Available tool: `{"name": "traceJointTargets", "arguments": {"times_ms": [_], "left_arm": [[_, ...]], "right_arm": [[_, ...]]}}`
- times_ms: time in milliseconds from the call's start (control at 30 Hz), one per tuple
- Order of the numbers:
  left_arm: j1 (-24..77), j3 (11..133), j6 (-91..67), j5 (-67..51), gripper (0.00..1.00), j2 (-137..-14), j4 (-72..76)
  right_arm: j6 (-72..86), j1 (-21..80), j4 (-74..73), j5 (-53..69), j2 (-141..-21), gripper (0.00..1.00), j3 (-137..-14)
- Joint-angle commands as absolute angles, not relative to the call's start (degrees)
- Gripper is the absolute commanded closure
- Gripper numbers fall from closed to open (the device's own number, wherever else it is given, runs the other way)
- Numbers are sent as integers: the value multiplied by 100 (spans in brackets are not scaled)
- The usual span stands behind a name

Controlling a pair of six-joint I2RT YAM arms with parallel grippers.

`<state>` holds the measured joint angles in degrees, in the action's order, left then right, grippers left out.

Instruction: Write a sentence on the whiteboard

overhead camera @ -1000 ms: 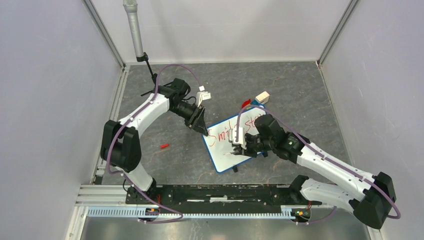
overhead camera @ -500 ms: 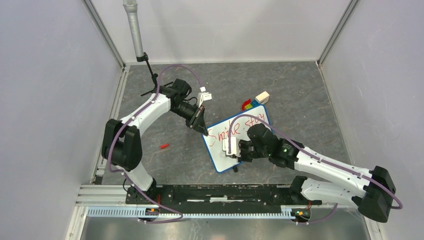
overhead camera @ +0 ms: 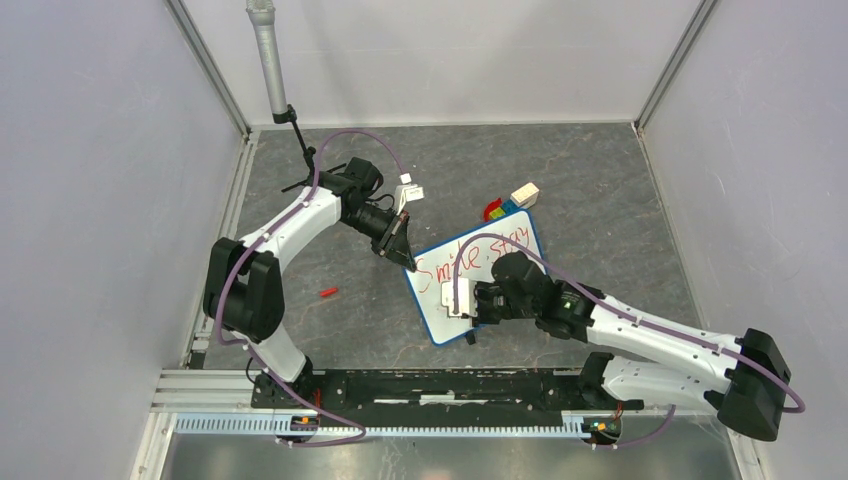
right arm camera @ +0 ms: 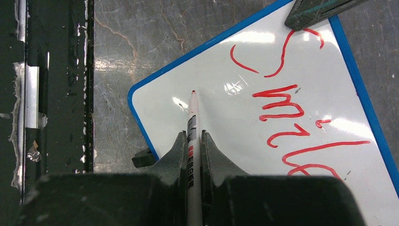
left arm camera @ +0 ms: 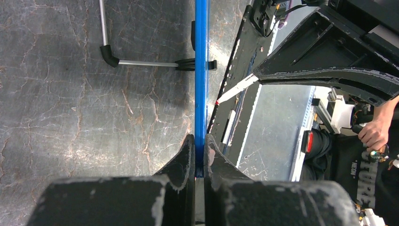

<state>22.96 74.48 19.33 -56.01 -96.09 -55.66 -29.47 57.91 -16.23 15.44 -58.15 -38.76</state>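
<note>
Two grips set the move: the left end effector [left arm camera: 199, 141] pinches the blue rim of the whiteboard [right arm camera: 221, 136], mid-surface [overhead camera: 600, 170], and the right end effector [right arm camera: 193, 136] pinches a red marker [right arm camera: 192, 113], its tip over bare white near of the sentence [right arm camera: 282, 101].

askew blue-rimmed whiteboard [overhead camera: 432, 300] bears slanted red sentence [overhead camera: 438, 267].

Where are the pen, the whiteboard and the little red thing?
pen [right arm camera: 192, 136]: right wrist view, its barrel.
whiteboard [right arm camera: 226, 141]: right wrist view, bare white face.
little red thing [overhead camera: 327, 293]: top view, its middle.
</note>
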Motion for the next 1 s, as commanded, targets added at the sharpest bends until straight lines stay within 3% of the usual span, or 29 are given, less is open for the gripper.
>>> {"name": "traceJointTargets", "arguments": {"times_ms": [0, 967], "left_arm": [[2309, 7604, 1953, -5731, 98, -9684, -5499], [2311, 7611, 1982, -5713, 98, -9741, -5506]], "right_arm": [[-3019, 5844, -1285, 1357, -5837, 100, -3876], [-3472, 6186, -1842, 1155, -5995, 100, -3448]]}}
